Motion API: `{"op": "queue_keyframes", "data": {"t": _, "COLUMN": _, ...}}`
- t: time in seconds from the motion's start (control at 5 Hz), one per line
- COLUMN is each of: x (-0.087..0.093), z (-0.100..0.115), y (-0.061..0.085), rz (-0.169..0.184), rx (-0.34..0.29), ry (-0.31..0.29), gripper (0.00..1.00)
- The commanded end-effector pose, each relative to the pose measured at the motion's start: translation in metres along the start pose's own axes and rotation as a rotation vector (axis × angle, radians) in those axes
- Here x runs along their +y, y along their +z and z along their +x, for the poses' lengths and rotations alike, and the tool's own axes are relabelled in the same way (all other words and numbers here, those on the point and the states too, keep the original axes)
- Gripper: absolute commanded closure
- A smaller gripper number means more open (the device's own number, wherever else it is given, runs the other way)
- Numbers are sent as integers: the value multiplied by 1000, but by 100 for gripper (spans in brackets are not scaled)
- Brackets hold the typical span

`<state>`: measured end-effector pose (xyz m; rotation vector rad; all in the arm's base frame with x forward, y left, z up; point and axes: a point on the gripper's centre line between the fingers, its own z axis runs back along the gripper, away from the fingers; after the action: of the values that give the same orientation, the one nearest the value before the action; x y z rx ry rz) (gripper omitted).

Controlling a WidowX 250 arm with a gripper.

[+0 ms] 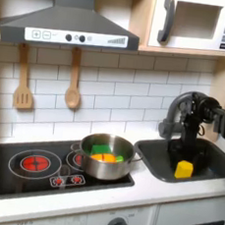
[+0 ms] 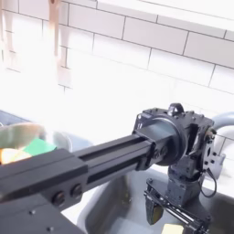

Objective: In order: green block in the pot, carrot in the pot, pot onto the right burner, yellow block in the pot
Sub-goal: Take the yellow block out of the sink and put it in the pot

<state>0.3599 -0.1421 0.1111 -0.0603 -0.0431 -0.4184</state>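
Observation:
The steel pot (image 1: 109, 160) stands on the right part of the black cooktop. It covers most of the right burner (image 1: 76, 160), whose red rings peek out at its left. Inside lie the green block (image 1: 96, 148) and the orange carrot (image 1: 104, 158). Both also show in the pot (image 2: 26, 137) in the second exterior view, as green block (image 2: 37, 145) and carrot (image 2: 9, 154). The yellow block (image 1: 183, 170) rests on the sink floor. My gripper (image 1: 185, 154) points down just above it, fingers apart and empty. In the second exterior view my gripper (image 2: 167, 206) hangs in the sink with a yellow patch (image 2: 154, 213) by one finger.
The left burner (image 1: 35, 161) is bare, with red knobs (image 1: 67, 181) at the cooktop's front. The grey sink (image 1: 153, 161) has raised walls around my gripper. Two wooden utensils (image 1: 74, 80) hang on the tiled wall, under a hood and a microwave (image 1: 199, 21).

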Motion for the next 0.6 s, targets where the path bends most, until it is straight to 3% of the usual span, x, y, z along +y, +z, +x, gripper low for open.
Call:
{"op": "queue_keyframes", "data": {"t": 0.0, "x": -5, "z": 1, "y": -6, "rz": 21, "rx": 9, "ry": -17, "gripper": 0}}
{"op": "queue_keyframes", "data": {"t": 0.2, "x": -15, "z": 0, "y": -14, "rz": 25, "rx": 29, "ry": -33, "gripper": 0}}
{"op": "queue_keyframes", "data": {"t": 0.4, "x": -13, "z": -1, "y": -13, "rz": 27, "rx": 31, "ry": -31, "gripper": 0}}
